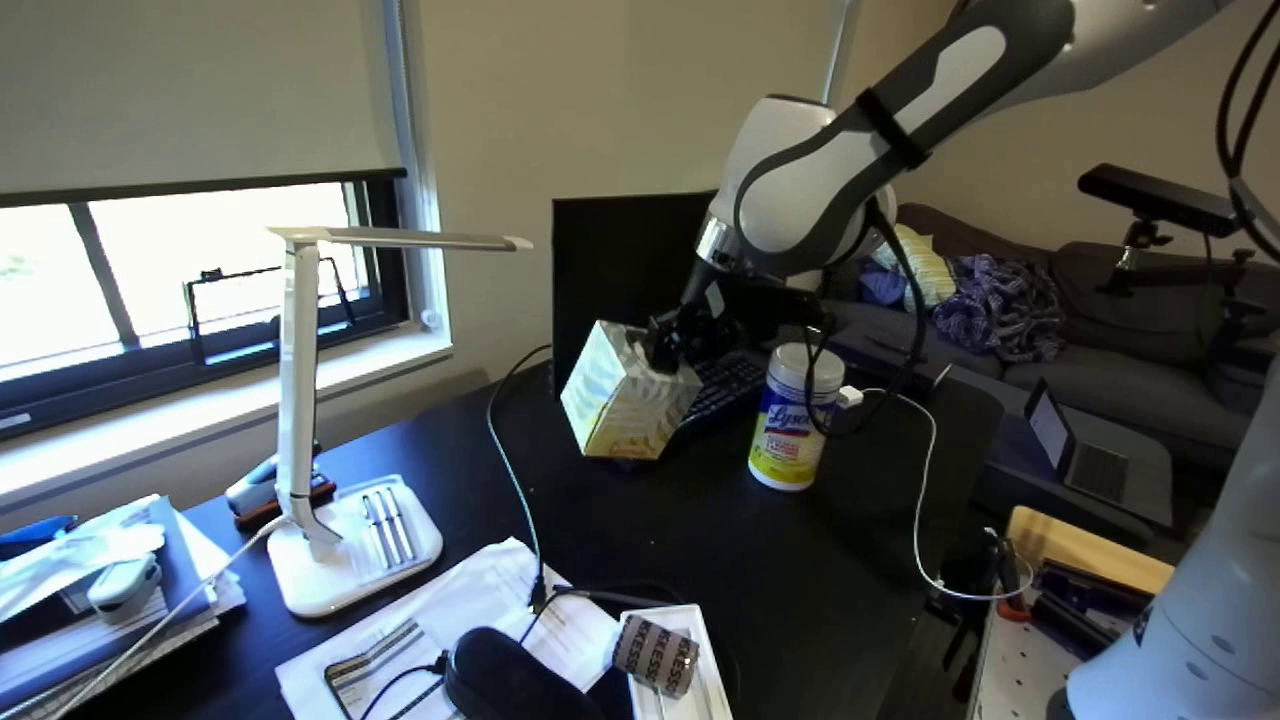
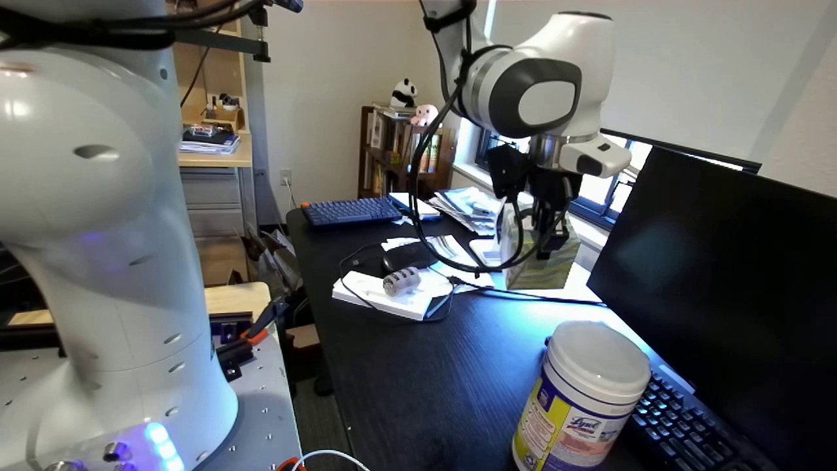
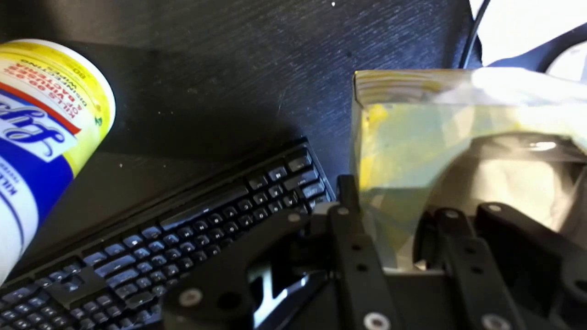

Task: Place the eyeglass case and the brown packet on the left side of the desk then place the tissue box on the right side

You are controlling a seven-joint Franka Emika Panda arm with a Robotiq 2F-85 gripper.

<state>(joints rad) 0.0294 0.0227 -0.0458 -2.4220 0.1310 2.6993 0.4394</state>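
Observation:
The pale yellow-green tissue box (image 1: pixel 630 400) leans at a tilt over the dark desk (image 1: pixel 780 560), near the monitor. My gripper (image 3: pixel 386 211) is shut on the box's upper wall: in the wrist view, one finger lies outside it and the other inside the round opening. Whether the box's bottom touches the desk is hard to tell. The black eyeglass case (image 1: pixel 515 675) rests on papers at the desk's near part in an exterior view (image 2: pixel 409 256). Beside it lies the brown packet (image 1: pixel 655 655), rounded like a roll and printed with dark letters, on a white box.
A white Lysol tub (image 1: pixel 797 440) stands near the black keyboard (image 3: pixel 206 229) and monitor (image 2: pixel 706 294). A white lamp (image 1: pixel 355 540), papers (image 1: pixel 500 590) and cables take up the window side. Another keyboard (image 2: pixel 350 210) sits at the far end.

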